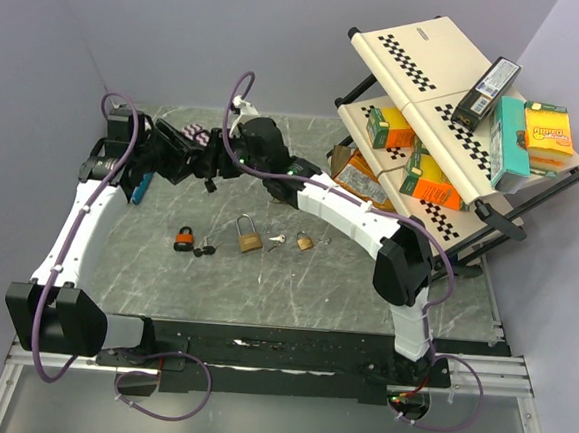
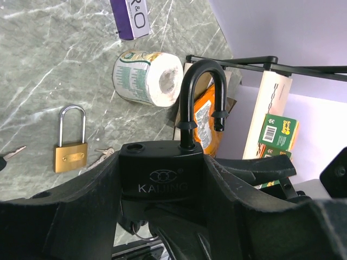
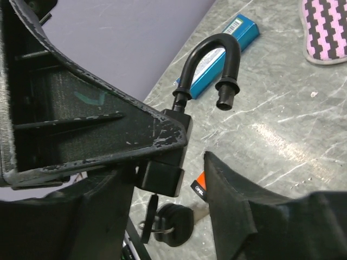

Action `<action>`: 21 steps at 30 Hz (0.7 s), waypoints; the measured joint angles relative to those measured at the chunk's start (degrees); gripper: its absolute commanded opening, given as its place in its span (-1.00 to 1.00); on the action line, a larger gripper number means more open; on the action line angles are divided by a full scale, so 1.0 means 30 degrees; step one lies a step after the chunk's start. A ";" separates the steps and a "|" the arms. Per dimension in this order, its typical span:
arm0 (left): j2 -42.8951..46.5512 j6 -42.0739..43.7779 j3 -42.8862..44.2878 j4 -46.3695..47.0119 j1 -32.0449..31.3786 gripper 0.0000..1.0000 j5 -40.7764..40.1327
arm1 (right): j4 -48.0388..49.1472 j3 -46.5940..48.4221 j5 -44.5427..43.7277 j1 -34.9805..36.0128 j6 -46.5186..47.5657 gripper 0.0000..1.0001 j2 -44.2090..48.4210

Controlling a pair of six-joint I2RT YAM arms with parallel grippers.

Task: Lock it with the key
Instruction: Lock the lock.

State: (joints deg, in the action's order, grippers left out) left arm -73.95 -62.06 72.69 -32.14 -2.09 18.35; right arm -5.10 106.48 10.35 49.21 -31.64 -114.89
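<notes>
The left pincer point(image 2: 157, 190) is clamped on the body of the black padlock point(image 2: 161, 162), low centre in the left wrist view. The lock's long axis stands upright there, shackle point(image 2: 201, 66) at the top. One shackle leg sits in the body; the other hangs free away from its hole, so the lock is not yet shut.

In the right wrist view the right pincer point(image 3: 169, 187) is at the lock's lower end, jaws apart on either side of it, with a gap showing on the right. The key point(image 3: 169, 219) hangs from that end, nearest the right pincer, so I judge the turn falls to that arm.

Left to right, the legible writing is "R&O" on a purple box point(image 2: 130, 19) at the upper edge and "KAIJING" on the lock body. The print on the green box point(image 2: 279, 132) is too small to read.
</notes>
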 measured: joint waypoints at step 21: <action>0.0175 -0.1195 -0.1348 0.0765 0.0102 0.01 -0.0051 | -0.0226 -0.0204 0.0015 0.0117 -0.0517 -1.00 -0.0153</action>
State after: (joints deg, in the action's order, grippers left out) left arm -73.43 -65.65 68.64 -29.85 -1.78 18.20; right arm -5.78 105.86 10.39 49.56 -33.19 -115.35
